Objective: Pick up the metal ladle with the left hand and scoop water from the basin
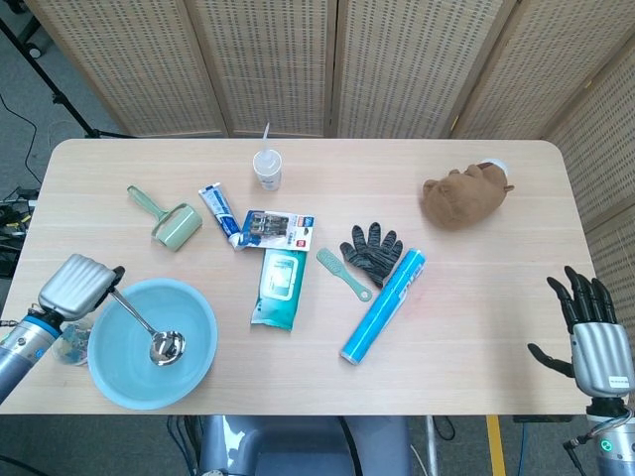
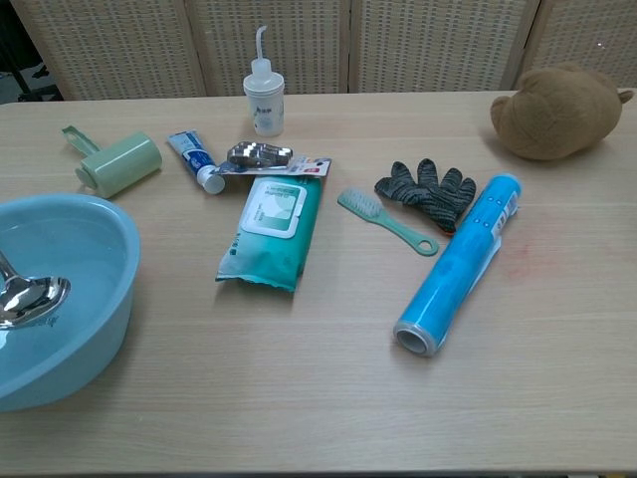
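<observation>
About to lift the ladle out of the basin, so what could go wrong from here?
The left hand holds the metal ladle by its handle end, so the bowl may tip and spill. The basin sits near the table's front edge; a snag on its rim could shift it. A small dish lies under that hand.

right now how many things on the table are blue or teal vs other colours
blue or teal: 5 — basin, toothpaste tube, wipes pack, brush, blue roll
other colours: 7 — ladle, lint roller, squeeze bottle, blister pack, gloves, plush toy, small dish
total: 12
</observation>
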`<state>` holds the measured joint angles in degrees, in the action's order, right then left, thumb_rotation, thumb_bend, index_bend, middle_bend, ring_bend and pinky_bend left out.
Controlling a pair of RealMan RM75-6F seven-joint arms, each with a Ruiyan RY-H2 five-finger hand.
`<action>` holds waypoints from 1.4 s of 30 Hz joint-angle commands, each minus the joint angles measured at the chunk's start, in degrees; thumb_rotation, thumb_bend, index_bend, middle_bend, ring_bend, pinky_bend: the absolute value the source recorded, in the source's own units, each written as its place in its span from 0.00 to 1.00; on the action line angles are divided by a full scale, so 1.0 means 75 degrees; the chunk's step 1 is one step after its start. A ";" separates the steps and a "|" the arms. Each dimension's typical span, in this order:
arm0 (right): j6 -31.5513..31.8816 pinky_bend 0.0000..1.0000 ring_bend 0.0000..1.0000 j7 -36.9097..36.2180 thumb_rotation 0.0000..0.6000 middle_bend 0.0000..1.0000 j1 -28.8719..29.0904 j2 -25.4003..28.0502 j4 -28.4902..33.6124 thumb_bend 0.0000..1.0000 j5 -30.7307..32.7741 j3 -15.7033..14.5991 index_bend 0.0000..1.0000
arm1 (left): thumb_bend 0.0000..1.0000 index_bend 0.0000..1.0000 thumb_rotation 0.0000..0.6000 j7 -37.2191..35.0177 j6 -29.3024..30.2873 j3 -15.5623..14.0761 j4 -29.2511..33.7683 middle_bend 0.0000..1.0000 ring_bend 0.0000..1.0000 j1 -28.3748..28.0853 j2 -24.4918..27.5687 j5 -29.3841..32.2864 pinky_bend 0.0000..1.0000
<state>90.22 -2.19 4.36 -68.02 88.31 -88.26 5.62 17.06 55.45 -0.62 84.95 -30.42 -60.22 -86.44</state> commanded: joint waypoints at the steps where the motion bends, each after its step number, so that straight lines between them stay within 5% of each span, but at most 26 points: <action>1: 0.0008 0.00 0.00 -0.0007 1.00 0.00 -0.0008 0.0012 0.0016 0.00 0.0029 0.0019 0.09 | 0.60 0.90 1.00 0.1650 -0.0720 0.0066 0.0902 0.92 0.81 -0.0315 -0.0001 0.0803 0.80; 14: 0.0010 0.00 0.00 -0.0114 1.00 0.00 -0.0030 0.0112 0.0104 0.00 0.0103 0.0068 0.09 | 0.61 0.90 1.00 0.3258 -0.1367 0.0099 0.0888 0.92 0.81 -0.0825 -0.0746 0.2406 0.80; 26: 0.0000 0.00 0.00 -0.0192 1.00 0.00 -0.0030 0.0134 0.0085 0.00 0.0197 0.0136 0.09 | 0.61 0.90 1.00 0.3434 -0.0961 0.0339 0.0587 0.92 0.81 -0.1124 -0.1157 0.2811 0.80; 36: 0.0024 0.00 0.00 -0.0189 1.00 0.00 -0.0040 0.0121 0.0085 0.00 0.0169 0.0130 0.10 | 0.61 0.91 1.00 0.0919 -0.0002 0.0320 0.1341 0.92 0.81 -0.0665 -0.0179 0.1073 0.80; 42: 0.0081 0.00 0.00 -0.0157 1.00 0.00 -0.0048 0.0116 0.0124 0.00 0.0123 0.0136 0.09 | 0.61 0.91 1.00 0.0354 0.0376 0.0184 0.1643 0.92 0.81 -0.0458 0.0440 0.0460 0.80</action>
<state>90.82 -3.39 4.00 -67.14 89.24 -87.33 6.64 20.91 57.16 1.23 96.24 -34.69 -58.15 -81.88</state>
